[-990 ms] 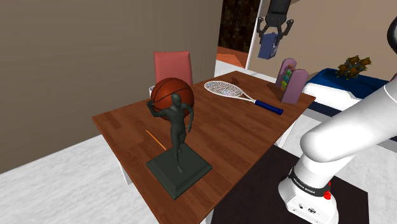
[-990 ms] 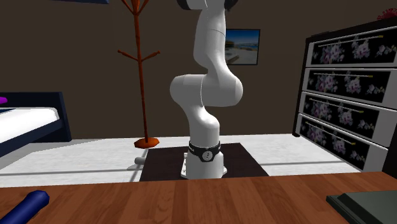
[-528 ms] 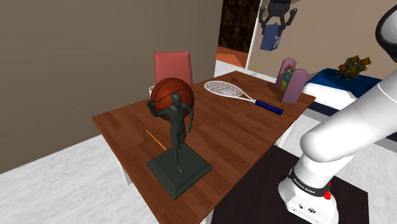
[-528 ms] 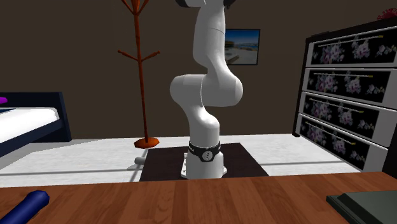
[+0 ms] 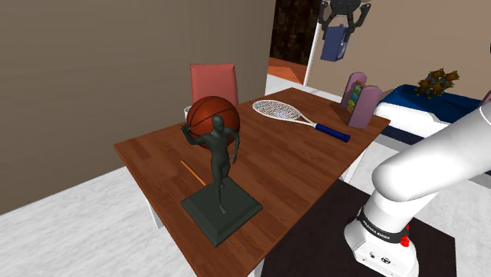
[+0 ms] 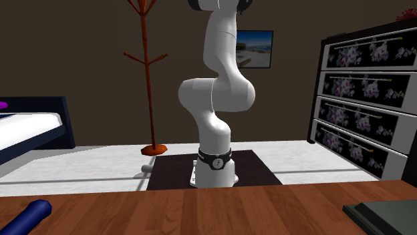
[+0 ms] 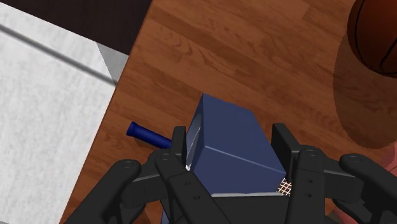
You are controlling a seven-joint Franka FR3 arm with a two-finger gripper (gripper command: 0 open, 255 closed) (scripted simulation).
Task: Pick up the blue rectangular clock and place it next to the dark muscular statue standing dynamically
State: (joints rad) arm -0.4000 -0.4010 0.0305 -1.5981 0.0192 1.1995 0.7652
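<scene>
Wrist view: we see the end effector [image 7: 231,141] clamped on the blue clock [image 7: 236,156], one black finger [image 7: 180,145] on each side face of the box. So it is holding the clock, not standing wide. The surface [image 7: 254,57] lies well below the end effector and nothing touches the clock's underside. A blue racket handle [image 7: 147,133] pokes out from behind the clock, down on the surface under the end effector. The basketball [image 7: 375,35] is off to one side of it, also down below.

Shoulder view: the end effector [image 5: 344,22] is high over the far end of the surface [image 5: 291,169]. The clock [image 5: 335,44] hangs just under it between the fingers, well clear of the racket [image 5: 285,113] beneath. The dark statue [image 5: 219,157] stands on its square base well apart from the end effector, far lower and toward the shoulder view's left. The basketball [image 5: 212,116] is just behind it.

Progress, our call: the pick looks done, clock grasped and off the surface. Left to do: carry across to the statue, lower, set the clock on bare wood beside the base, release. We judge roughly the first half finished and the place part not begun. Free wood shows beside the base on the side nearer the end effector, so that looks like the drop spot.
</scene>
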